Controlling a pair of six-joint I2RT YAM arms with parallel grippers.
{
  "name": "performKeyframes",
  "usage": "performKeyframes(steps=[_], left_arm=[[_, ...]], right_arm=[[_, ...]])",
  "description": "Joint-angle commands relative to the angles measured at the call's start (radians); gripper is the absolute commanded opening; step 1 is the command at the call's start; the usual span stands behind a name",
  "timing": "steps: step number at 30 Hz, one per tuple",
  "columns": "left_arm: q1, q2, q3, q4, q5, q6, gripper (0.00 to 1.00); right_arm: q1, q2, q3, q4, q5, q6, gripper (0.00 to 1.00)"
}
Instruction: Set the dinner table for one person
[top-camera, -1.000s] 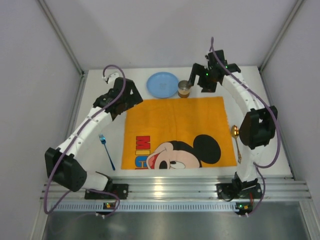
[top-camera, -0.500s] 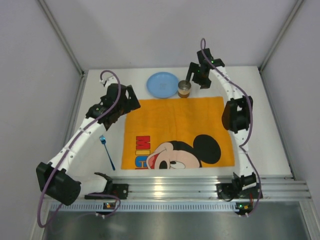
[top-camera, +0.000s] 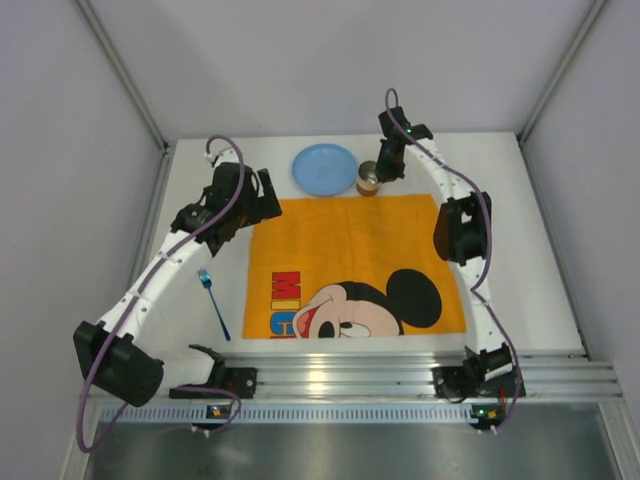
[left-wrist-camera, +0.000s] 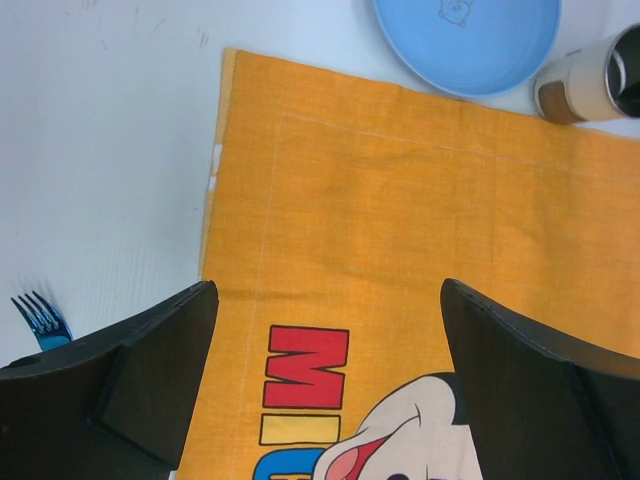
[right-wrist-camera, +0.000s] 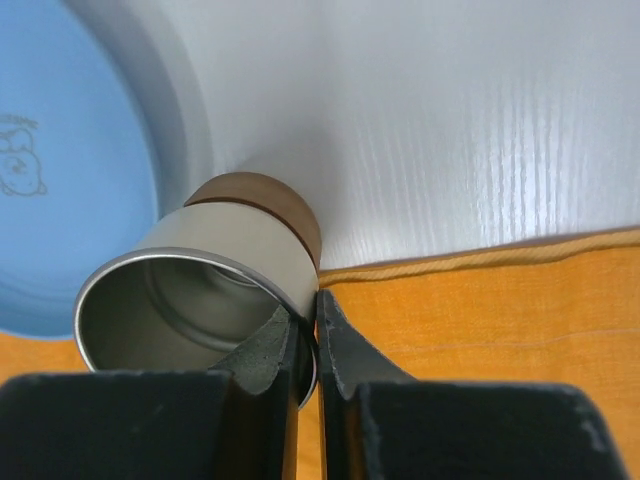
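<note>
My right pincer (right-wrist-camera: 308, 320) pinches the wall of the cup (right-wrist-camera: 235, 245) at the far edge of the orange cloth (top-camera: 350, 245); the left pincer (left-wrist-camera: 325, 300) is spread above its left side. On the table (top-camera: 530, 230), the plate (top-camera: 325, 168) lies beyond it, the fork (top-camera: 214, 300) to its left: nothing placed yet, I judge.

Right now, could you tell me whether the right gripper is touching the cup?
Touching. The right wrist view shows the right gripper, jaws pinching the rim of the cup, one inside, one outside.
</note>
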Motion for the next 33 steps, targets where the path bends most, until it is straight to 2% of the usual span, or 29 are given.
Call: performKeyframes(steps=[1, 4, 7, 10, 11, 12, 15, 18, 23, 30, 33], left_arm=[[0.006, 0.014, 0.046, 0.0, 0.058, 0.034, 0.99], [0.005, 0.023, 0.05, 0.015, 0.13, 0.046, 0.99], [0.005, 0.046, 0.046, 0.027, 0.142, 0.045, 0.98], [0.006, 0.092, 0.051, 0.035, 0.141, 0.045, 0.99], [0.006, 0.105, 0.054, 0.044, 0.144, 0.045, 0.98], [0.005, 0.121, 0.059, 0.065, 0.149, 0.043, 0.99], [0.006, 0.196, 0.092, 0.116, 0.191, 0.03, 0.98], [0.006, 0.287, 0.158, 0.142, 0.253, 0.011, 0.96], [0.006, 0.402, 0.244, 0.177, 0.351, -0.007, 0.95], [0.006, 0.479, 0.315, 0.159, 0.376, -0.013, 0.93], [0.006, 0.484, 0.324, 0.153, 0.374, -0.003, 0.93]], right_arm=[[-0.005, -0.028, 0.123, 0.017, 0.051, -0.004, 0.0], [-0.036, -0.131, 0.135, 0.072, 0.047, 0.001, 0.0], [-0.08, -0.275, 0.069, 0.095, 0.063, -0.014, 0.0], [-0.117, -0.456, -0.134, 0.095, 0.129, -0.05, 0.0], [-0.129, -0.505, -0.281, 0.097, 0.151, -0.054, 0.0], [-0.134, -0.602, -0.361, 0.116, 0.162, -0.057, 0.0], [-0.149, -0.756, -0.651, 0.184, 0.172, -0.062, 0.0], [-0.154, -0.818, -0.832, 0.215, 0.171, -0.053, 0.0], [-0.157, -0.766, -0.952, 0.268, 0.108, -0.015, 0.0], [-0.163, -0.628, -0.928, 0.281, 0.157, 0.016, 0.0], [-0.163, -0.625, -0.94, 0.33, 0.156, 0.021, 0.0]])
